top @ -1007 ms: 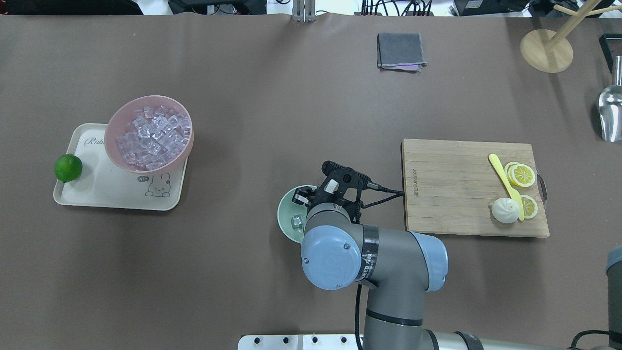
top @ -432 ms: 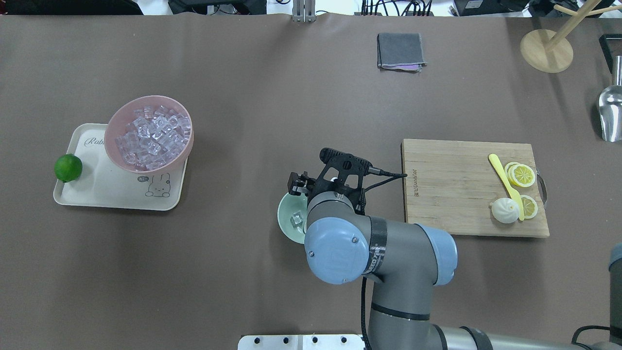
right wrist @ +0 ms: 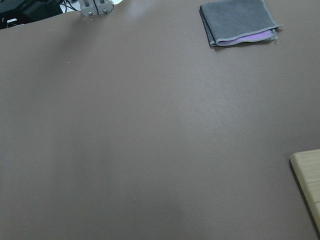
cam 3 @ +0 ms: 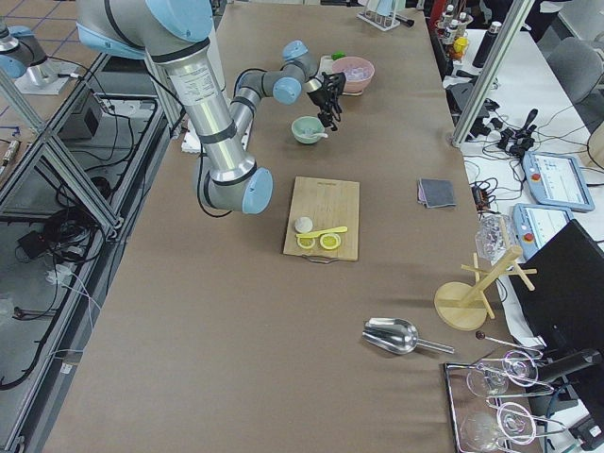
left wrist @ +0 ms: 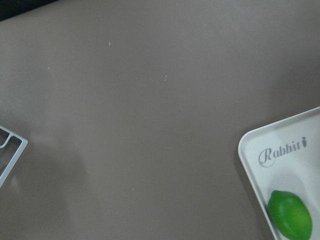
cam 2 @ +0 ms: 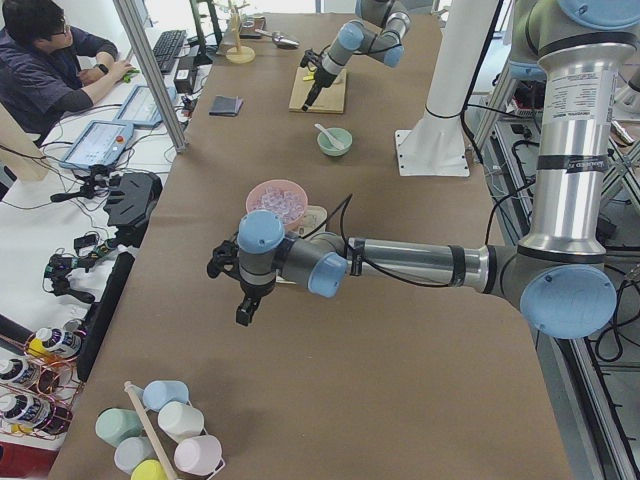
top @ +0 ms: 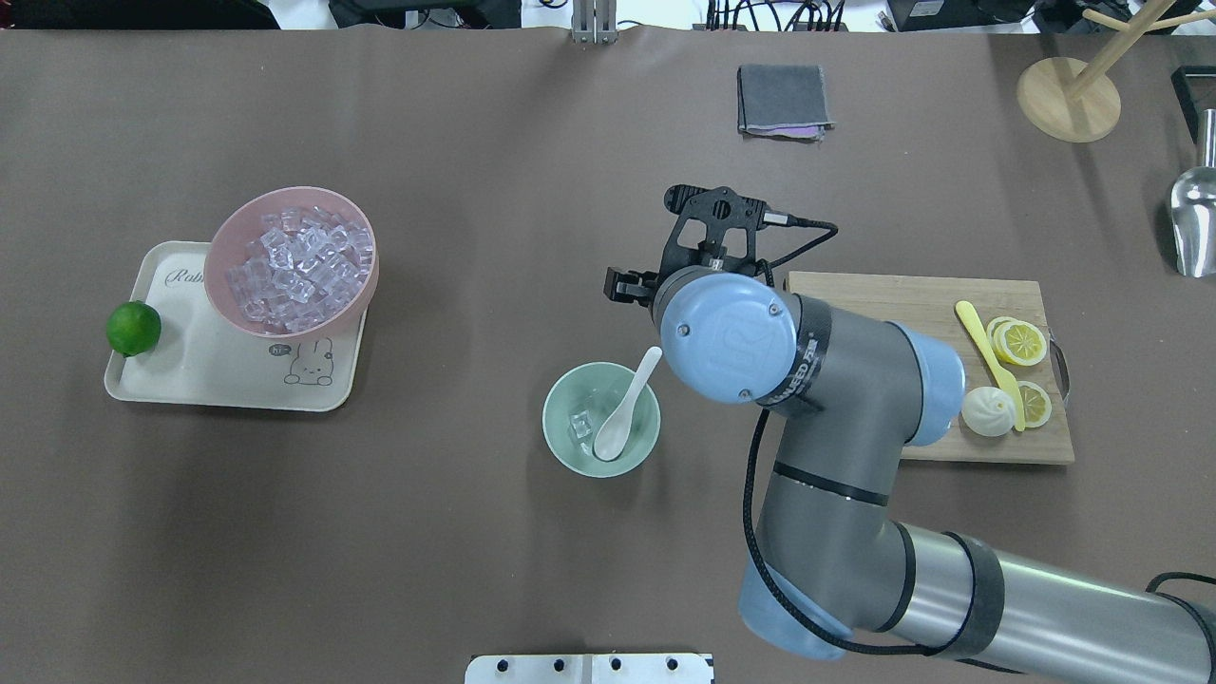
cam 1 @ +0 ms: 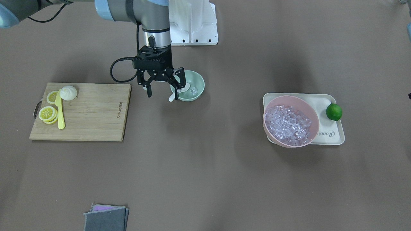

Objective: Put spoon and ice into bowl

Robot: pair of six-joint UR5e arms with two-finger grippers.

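Observation:
The mint-green bowl (top: pixel 559 399) stands on the table near the middle. The white spoon (top: pixel 627 404) lies in it, scoop down inside and handle resting over the rim toward the far right; it also shows in the front view (cam 1: pixel 172 97). One clear ice cube (top: pixel 579 426) lies in the bowl beside the scoop. My right gripper (cam 1: pixel 162 93) is open and empty, raised beside the bowl (cam 1: pixel 196 80) on its cutting-board side. In the overhead view my wrist hides most of it, apart from one of its fingers (top: pixel 622 285). My left gripper (cam 2: pixel 245 310) shows only in the exterior left view; it is open and empty.
A pink bowl (top: pixel 223 237) full of ice cubes sits on a cream tray (top: pixel 190 375) with a lime (top: pixel 133 328) at the left. A cutting board (top: pixel 855 380) with a yellow knife (top: pixel 983 347), lemon slices and a bun (top: pixel 988 410) lies to the right. A grey cloth (top: pixel 781 100) lies at the back.
My right gripper has let go of the spoon, risen and moved from over the bowl toward the far side. The spoon now lies in the bowl beside the ice cube.

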